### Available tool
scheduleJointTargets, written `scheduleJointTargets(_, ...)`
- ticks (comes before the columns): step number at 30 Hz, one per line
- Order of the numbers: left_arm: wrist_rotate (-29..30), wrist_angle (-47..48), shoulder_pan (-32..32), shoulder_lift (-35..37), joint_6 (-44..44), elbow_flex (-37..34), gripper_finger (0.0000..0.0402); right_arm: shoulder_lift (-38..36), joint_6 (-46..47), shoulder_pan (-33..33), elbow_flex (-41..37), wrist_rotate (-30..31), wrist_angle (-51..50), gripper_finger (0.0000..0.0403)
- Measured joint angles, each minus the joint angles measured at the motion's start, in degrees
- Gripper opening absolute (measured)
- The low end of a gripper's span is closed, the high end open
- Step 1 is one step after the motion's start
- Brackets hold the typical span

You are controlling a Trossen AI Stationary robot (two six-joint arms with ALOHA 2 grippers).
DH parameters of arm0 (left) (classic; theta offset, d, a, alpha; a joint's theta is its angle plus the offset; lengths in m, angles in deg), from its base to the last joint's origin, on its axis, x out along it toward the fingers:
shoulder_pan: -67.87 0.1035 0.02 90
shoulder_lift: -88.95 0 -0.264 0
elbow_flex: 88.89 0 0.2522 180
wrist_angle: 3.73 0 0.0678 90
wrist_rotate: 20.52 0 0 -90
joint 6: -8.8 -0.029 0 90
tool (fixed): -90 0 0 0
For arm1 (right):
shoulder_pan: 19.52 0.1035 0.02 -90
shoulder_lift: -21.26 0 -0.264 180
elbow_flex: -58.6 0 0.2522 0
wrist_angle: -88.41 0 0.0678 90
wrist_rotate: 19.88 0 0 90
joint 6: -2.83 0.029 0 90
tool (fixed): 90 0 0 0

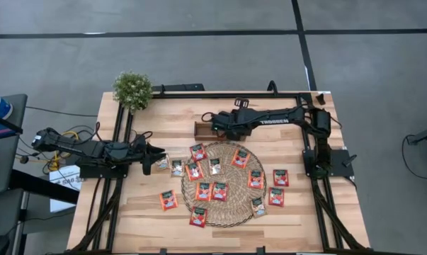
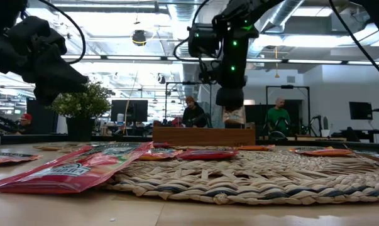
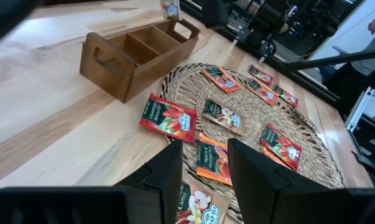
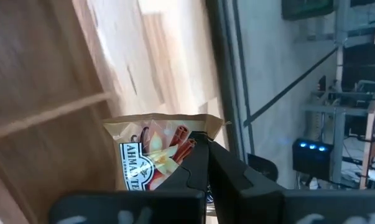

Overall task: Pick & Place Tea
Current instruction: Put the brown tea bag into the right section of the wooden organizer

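Sachet hanging over the wooden tray, release still to get right.
Our right fingers (image 4: 203, 163) clamp a beige tea sachet (image 4: 151, 155) above the divided tray (image 1: 205, 129); off-centre, it could catch a divider. Left fingers (image 3: 203, 168) stand apart, empty, over the table beside the straw mat (image 1: 231, 212).

Glossy foil-like tea sachets (image 1: 219, 191) lie on a rough woven straw mat (image 1: 234, 210); the table (image 1: 298, 219) is smooth pale wood, the tray (image 3: 129, 56) matt brown wood.
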Motion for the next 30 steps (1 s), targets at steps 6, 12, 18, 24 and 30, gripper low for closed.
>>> scheduleJointTargets(6, 0.99, 0.16, -0.01, 0.0, -0.05, 0.0, 0.0119, -0.02, -0.36, 0.87, -1.21, -0.67, 1.24, 0.0)
scheduleJointTargets(12, 1.72, 0.19, 0.0, 0.0, -0.39, 0.0, 0.0119, -0.04, -3.92, 1.6, -3.63, -0.32, 5.69, 0.0)
scheduleJointTargets(18, 2.3, 0.22, -0.01, 0.0, -0.42, 0.0, 0.0119, -0.04, -6.08, 1.14, -3.78, 1.55, 6.37, 0.0)
scheduleJointTargets(24, 2.47, 0.24, 0.0, 0.0, -0.42, 0.0, 0.0119, 0.74, -6.75, 0.6, -3.71, 1.19, 7.94, 0.0)
scheduleJointTargets(30, 2.47, 0.24, 0.0, 0.02, -0.32, 0.0, 0.0119, 1.95, -6.8, 0.89, -3.66, -0.07, 9.86, 0.0)
